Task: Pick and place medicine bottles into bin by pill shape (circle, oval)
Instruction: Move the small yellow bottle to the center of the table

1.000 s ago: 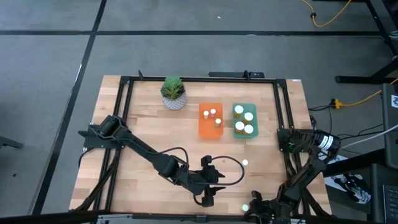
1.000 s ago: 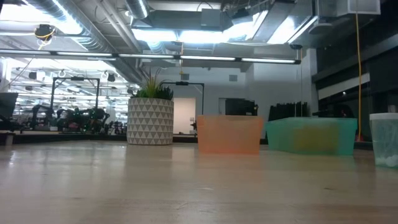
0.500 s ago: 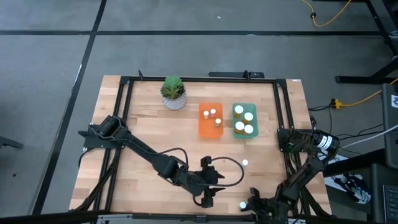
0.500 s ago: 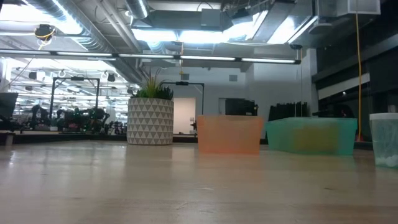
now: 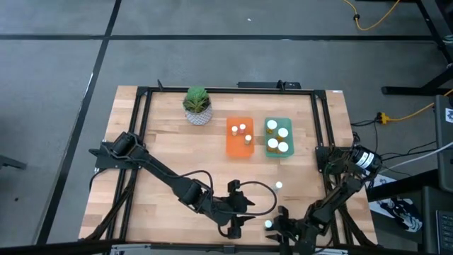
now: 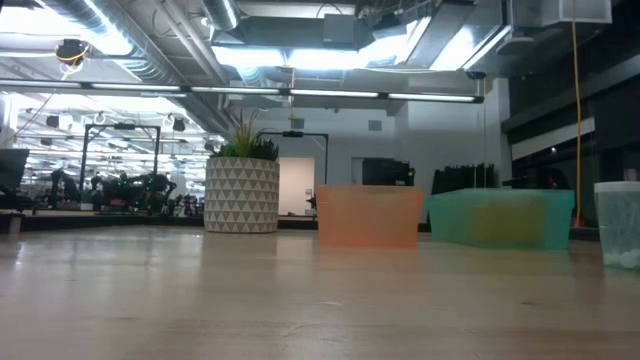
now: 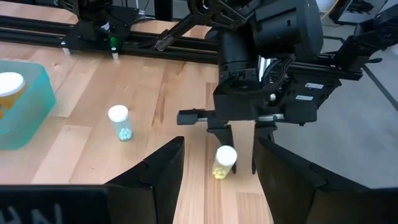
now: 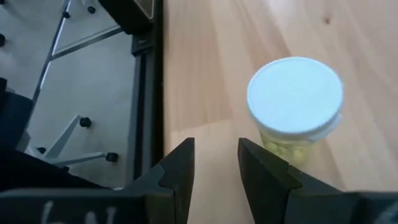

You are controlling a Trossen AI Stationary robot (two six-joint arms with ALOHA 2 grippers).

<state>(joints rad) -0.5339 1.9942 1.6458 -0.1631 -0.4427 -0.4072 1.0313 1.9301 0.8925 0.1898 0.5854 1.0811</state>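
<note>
A medicine bottle (image 5: 269,224) with a white cap and yellow pills stands upright near the table's front edge. My right gripper (image 5: 278,230) is beside it, fingers a narrow gap apart with nothing between them (image 8: 216,163). The bottle (image 8: 295,99) stands just outside one finger. My left gripper (image 5: 237,228) waits open to the bottle's left, facing it (image 7: 219,149). A second bottle (image 5: 279,185) with blue pills (image 7: 119,121) stands farther back. Other bottles stand in the orange bin (image 5: 239,137) and the teal bin (image 5: 278,137). My right gripper has the yellow-pill bottle's lower side (image 8: 298,149) against the outer side of one finger (image 8: 267,168). That finger hides the exact place where they meet. The fingers slant down from the table's right. The bottle stands upright on the table (image 7: 224,160).
A green plant in a white patterned pot (image 5: 197,105) stands at the back left. A black frame rail (image 8: 149,93) runs along the table's edge close to my right gripper. Bare wood lies between the bins and the grippers. The low view shows both bins and a bottle (image 6: 618,225).
My right gripper has swung toward the table's left and turned a little. The yellow-pill bottle has slid with it, leftward and slightly away from the near edge, staying upright.
</note>
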